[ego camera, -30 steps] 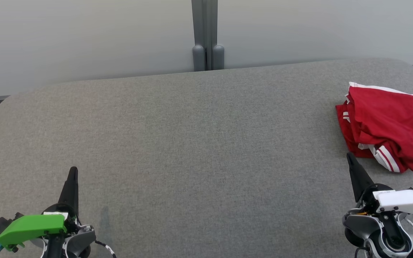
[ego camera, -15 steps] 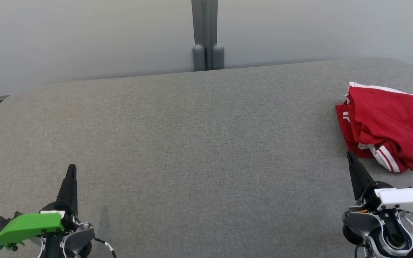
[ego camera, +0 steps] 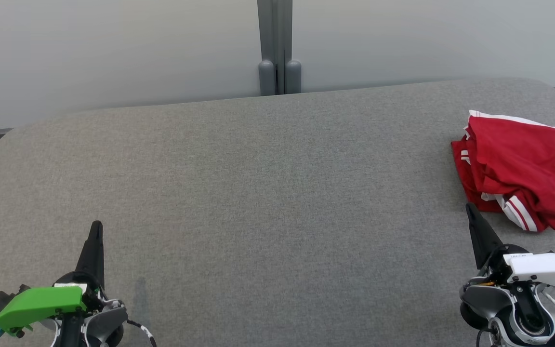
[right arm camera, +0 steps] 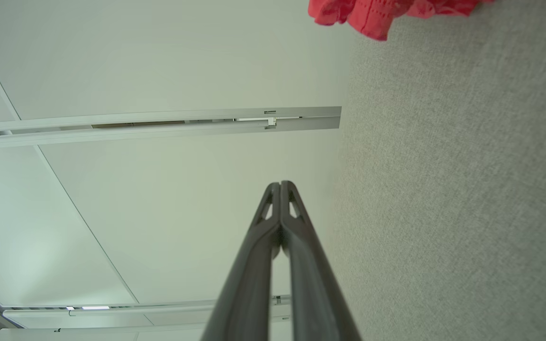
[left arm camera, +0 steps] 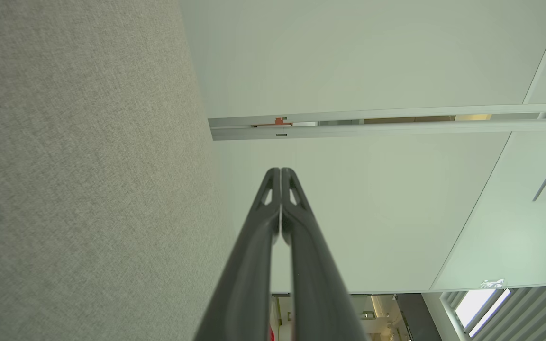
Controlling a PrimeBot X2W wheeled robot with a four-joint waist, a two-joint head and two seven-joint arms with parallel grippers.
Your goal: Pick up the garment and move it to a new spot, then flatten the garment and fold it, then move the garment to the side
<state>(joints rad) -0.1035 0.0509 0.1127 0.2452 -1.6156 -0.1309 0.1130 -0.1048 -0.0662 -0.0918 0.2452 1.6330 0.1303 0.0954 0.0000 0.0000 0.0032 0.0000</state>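
Note:
A red garment (ego camera: 523, 168) with white stripes lies loosely folded at the far right of the grey table (ego camera: 268, 193), running past the frame's right edge. Its red edge (right arm camera: 377, 16) also shows at the top of the right wrist view. My right gripper (ego camera: 470, 208) is shut and empty at the lower right, its tip just short of the garment's near edge. In the right wrist view the same gripper (right arm camera: 280, 183) shows both fingers pressed together. My left gripper (ego camera: 97, 225) is shut and empty at the lower left, far from the garment; its fingers (left arm camera: 280, 170) meet too.
A pale wall (ego camera: 113, 53) with a grey post (ego camera: 280, 48) stands behind the table's far edge. The table's rounded corners (ego camera: 3, 140) fall away at left and right. Wide bare grey cloth lies between my two grippers.
Both grippers shifted very slightly about a second ago and have held still since. The garment has not moved.

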